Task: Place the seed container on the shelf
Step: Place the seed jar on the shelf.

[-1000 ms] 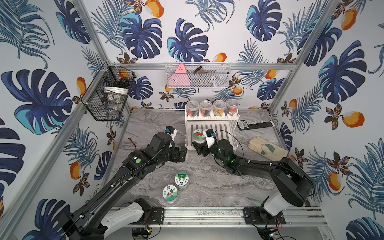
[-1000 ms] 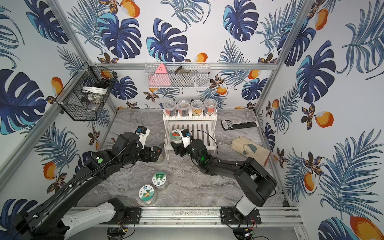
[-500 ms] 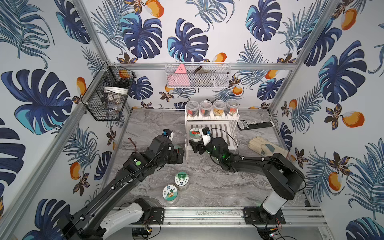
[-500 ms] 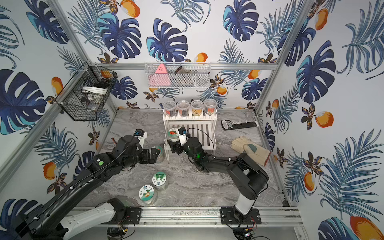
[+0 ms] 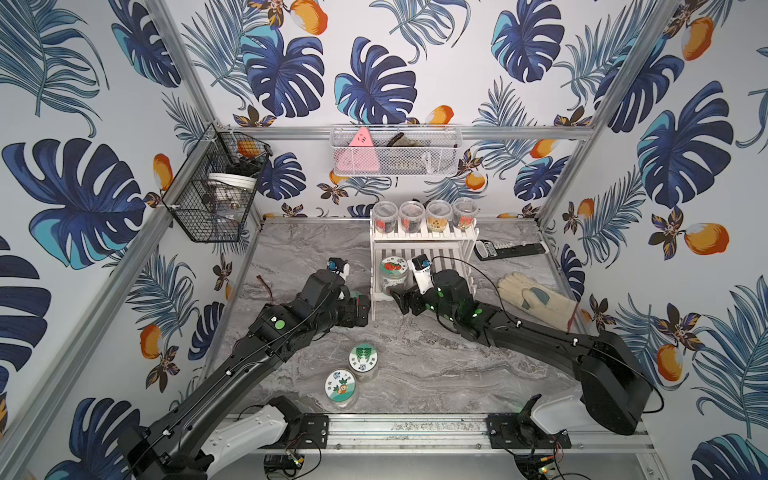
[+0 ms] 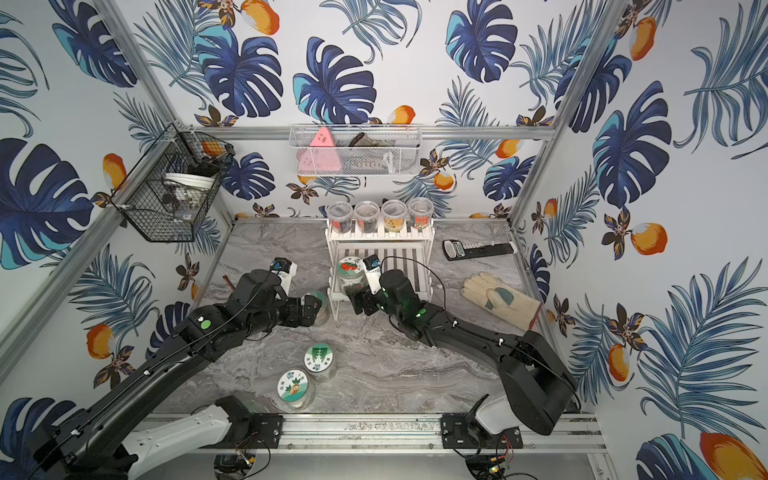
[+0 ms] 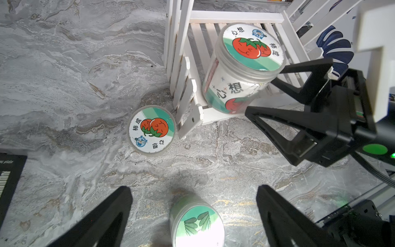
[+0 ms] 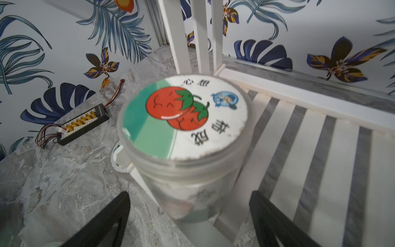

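Grey marble table (image 5: 436, 357). At its back middle, on thin legs: white two-tier shelf (image 5: 424, 239). On upper board: four clear jars (image 5: 410, 216) in a row. On lower slatted board, at left end: tomato-lid seed container (image 5: 394, 272), standing. On table, just beside shelf's front left leg: second tomato-lid jar (image 7: 151, 129). Near front edge: leaf-lid jar (image 5: 363, 358) and orange-lid jar (image 5: 340, 384), close together. To the right: pale glove (image 5: 536, 301), black keyed device (image 5: 511, 250). By left wall: black connector board (image 8: 82, 125).
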Controlling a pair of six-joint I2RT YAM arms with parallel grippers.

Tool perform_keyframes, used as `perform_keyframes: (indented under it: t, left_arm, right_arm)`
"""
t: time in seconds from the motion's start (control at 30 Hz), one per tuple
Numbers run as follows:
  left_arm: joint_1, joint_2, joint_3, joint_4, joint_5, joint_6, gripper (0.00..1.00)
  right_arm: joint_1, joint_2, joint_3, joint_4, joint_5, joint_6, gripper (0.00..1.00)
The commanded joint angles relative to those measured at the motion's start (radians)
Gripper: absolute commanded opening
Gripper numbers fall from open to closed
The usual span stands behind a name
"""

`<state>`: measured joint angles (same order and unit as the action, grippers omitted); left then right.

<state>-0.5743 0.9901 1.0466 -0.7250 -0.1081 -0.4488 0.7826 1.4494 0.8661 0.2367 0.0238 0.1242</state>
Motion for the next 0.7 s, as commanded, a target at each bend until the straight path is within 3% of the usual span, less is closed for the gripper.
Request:
perform_keyframes:
  t: [0.0,0.4,0.67]
  left_arm:
    - [0.002,0.005,0.006,0.029,0.008,0.004,0.99]
    - [0.002,0.018,-0.003,0.028,0.008,-0.004,0.99]
    - [0.002,0.022,-0.01,0.032,0.002,-0.007,0.99]
  right_arm:
    - [0.0,0.0,0.003,-0.024,-0.027,0.059,0.86]
    - [0.0,0.129,0.013,0.236,0.088,0.129,0.64]
    - [0.0,0.199,0.046,0.3,0.134,0.122,0.61]
